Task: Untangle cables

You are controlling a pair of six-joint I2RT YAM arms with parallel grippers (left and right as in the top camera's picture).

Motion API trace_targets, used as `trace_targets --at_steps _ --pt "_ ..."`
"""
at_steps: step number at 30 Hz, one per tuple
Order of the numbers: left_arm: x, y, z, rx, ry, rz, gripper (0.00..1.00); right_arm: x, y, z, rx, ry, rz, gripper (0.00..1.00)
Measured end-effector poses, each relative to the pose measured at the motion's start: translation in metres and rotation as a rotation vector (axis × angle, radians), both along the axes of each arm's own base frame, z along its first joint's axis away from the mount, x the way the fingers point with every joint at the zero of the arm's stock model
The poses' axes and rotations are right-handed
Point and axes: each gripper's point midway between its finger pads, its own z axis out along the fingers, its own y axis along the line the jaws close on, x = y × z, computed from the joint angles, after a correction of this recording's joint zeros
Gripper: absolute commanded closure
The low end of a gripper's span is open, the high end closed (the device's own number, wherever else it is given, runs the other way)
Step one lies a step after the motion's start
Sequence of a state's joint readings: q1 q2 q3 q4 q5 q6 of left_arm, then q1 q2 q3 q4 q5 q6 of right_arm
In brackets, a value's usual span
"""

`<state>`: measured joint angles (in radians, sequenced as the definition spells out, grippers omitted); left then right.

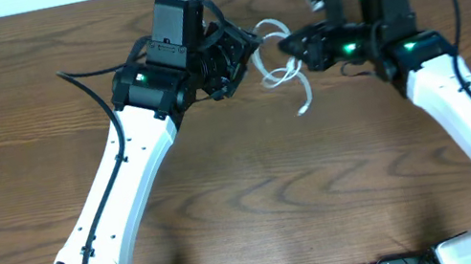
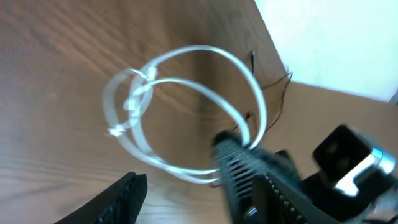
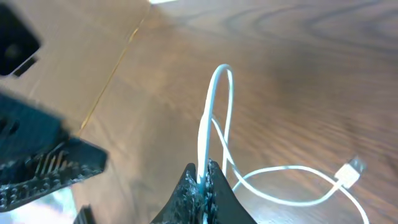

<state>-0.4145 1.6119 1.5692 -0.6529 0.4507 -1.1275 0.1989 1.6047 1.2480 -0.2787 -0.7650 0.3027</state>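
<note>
White cable, looped at the table's twelve o'clock: who holds it? (Desk)

Right gripper, at its three o'clock, pinches one loop tight. Left gripper, at nine o'clock, stands part open, facing the coils. (Photographer)

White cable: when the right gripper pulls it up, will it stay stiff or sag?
Probably springy rather than limp: the white cable arches out past the right gripper pinching it. Likely light, since such a thin cord holds round loops. Its plug end may drag across the table.
</note>
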Motion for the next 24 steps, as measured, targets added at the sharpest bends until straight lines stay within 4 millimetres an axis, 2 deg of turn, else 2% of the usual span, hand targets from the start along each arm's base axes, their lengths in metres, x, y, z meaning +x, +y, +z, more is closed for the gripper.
trace_targets --at_steps 5,7,10,13,17,23,24 --pt "0.003 0.006 -0.001 0.133 -0.174 -0.176 0.4 0.008 -0.056 -0.01 -0.008 0.136 -0.146 0.99" --pt "0.003 0.009 -0.002 0.191 -0.24 -0.25 0.4 0.012 -0.084 -0.004 -0.012 0.181 -0.219 0.99" --pt "0.002 0.01 -0.003 0.245 -0.308 -0.329 0.4 0.01 -0.124 0.018 -0.034 0.216 -0.312 0.99" --pt "0.002 0.009 -0.004 0.281 -0.354 -0.382 0.39 -0.002 -0.165 0.046 -0.098 0.228 -0.413 0.99" --pt "0.001 0.01 -0.004 0.307 -0.387 -0.42 0.39 -0.024 -0.222 0.066 -0.243 0.262 -0.593 0.99" --pt "0.001 0.01 -0.004 0.32 -0.405 -0.439 0.39 -0.046 -0.316 0.073 -0.403 0.292 -0.893 0.99" --pt "0.001 0.01 -0.004 0.321 -0.406 -0.441 0.39 -0.052 -0.338 0.072 -0.437 0.301 -0.963 0.99"
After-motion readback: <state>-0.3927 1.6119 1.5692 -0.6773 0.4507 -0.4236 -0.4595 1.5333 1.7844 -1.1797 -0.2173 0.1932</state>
